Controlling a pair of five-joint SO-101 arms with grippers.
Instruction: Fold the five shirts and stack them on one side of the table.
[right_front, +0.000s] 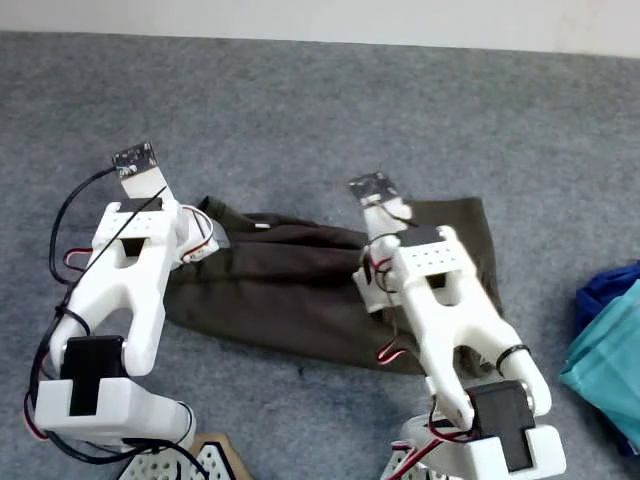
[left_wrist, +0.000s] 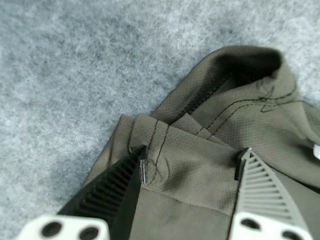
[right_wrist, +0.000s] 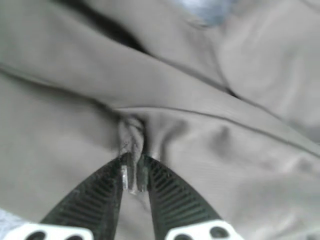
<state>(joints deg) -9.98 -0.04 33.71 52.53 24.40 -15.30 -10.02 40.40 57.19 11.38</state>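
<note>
A dark olive shirt (right_front: 280, 290) lies crumpled across the grey table (right_front: 300, 110), its collar end (left_wrist: 245, 65) toward the left arm. My left gripper (left_wrist: 192, 162) is open and set down on the shirt near the collar, one finger (left_wrist: 120, 182) at the cloth's edge, the other finger (left_wrist: 260, 182) on the fabric. My right gripper (right_wrist: 132, 172) is shut on a small pinched ridge of the olive shirt (right_wrist: 210, 150). In the high view the right arm (right_front: 430, 270) stands over the shirt's right half, hiding the pinch.
Blue and teal shirts (right_front: 612, 345) lie heaped at the table's right edge. Bare grey surface stretches behind the olive shirt and to the left of the left arm (right_front: 130, 270). The arm bases stand at the front edge.
</note>
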